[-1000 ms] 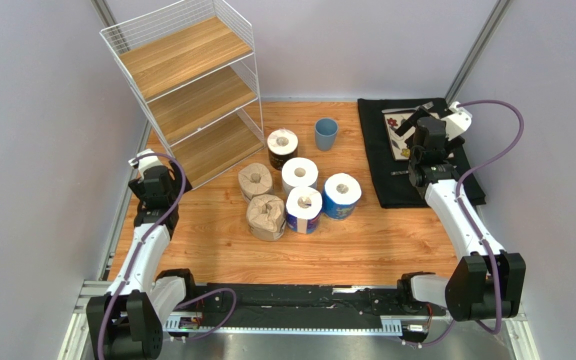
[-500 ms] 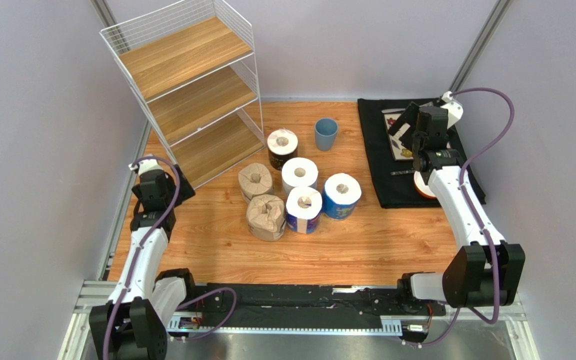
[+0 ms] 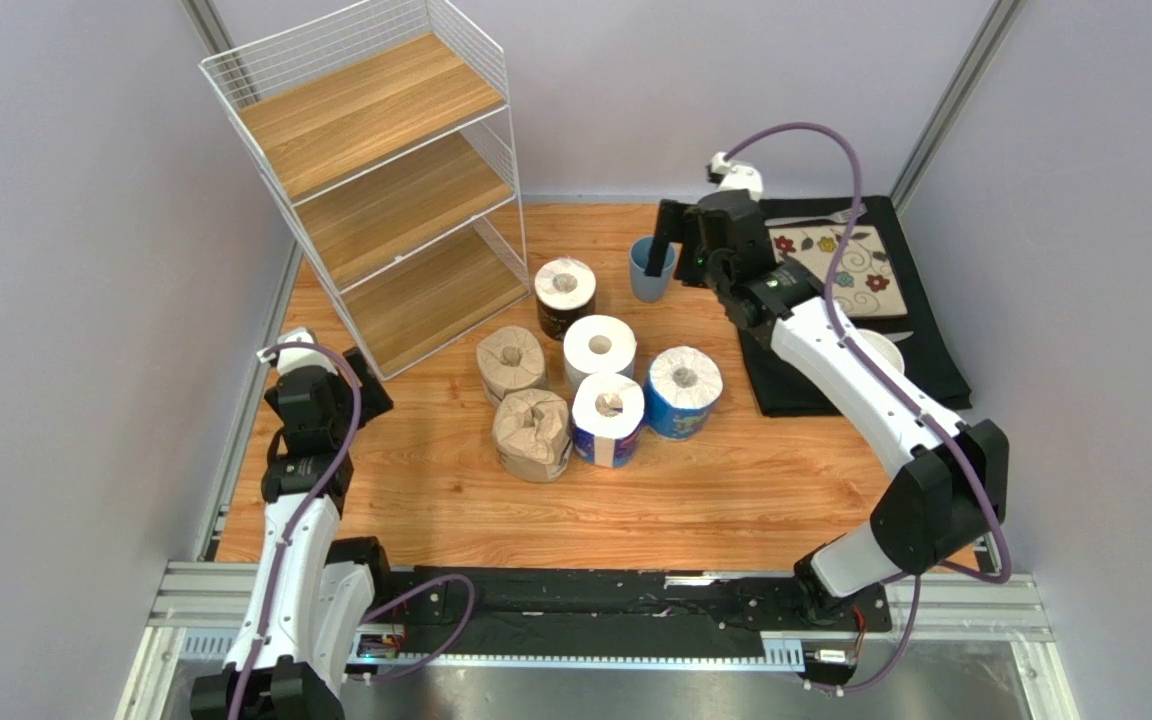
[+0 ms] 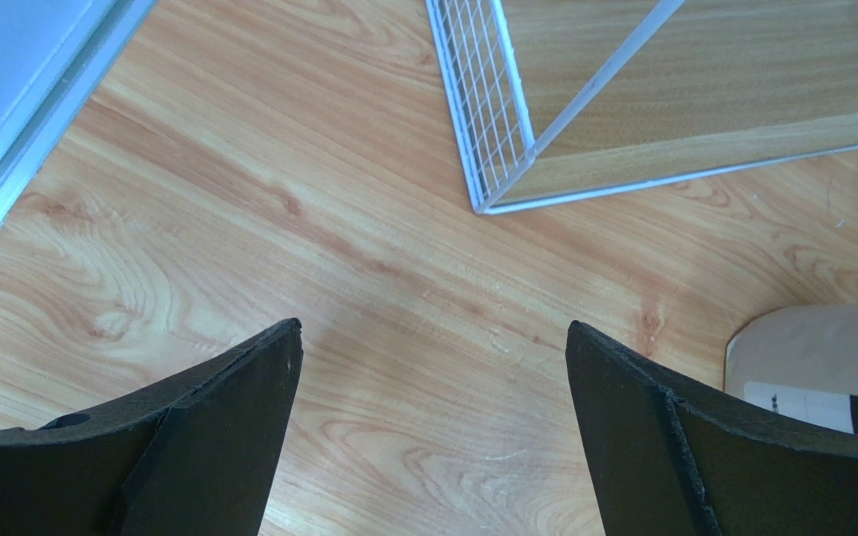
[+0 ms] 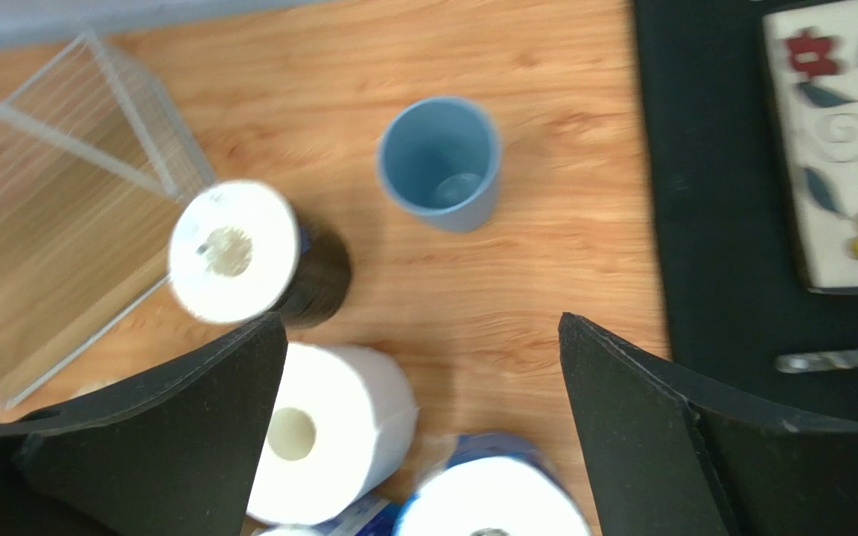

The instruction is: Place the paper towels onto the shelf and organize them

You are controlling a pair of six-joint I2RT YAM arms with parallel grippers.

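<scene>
Six paper towels stand grouped mid-table: a dark-wrapped roll (image 3: 566, 296), a white roll (image 3: 599, 348), two blue-wrapped rolls (image 3: 684, 390) (image 3: 608, 417) and two brown crumpled rolls (image 3: 512, 362) (image 3: 533, 434). The white wire shelf (image 3: 387, 195) stands at the back left, its boards bare. My right gripper (image 3: 690, 252) hangs open above the table beside the blue cup, nothing between its fingers. Its wrist view shows the dark roll (image 5: 238, 251), the white roll (image 5: 333, 447) and a blue roll (image 5: 495, 503) below it. My left gripper (image 3: 324, 393) is open over bare wood near the shelf corner (image 4: 489, 190).
A blue cup (image 3: 651, 267) stands behind the rolls, just right of the dark one. A black mat (image 3: 793, 360) with a flower-patterned tile (image 3: 845, 278) covers the back right. Grey walls close in on both sides.
My right arm has swung left from over the black mat to above the cup and rolls. My left arm has drawn back a little toward the near edge.
</scene>
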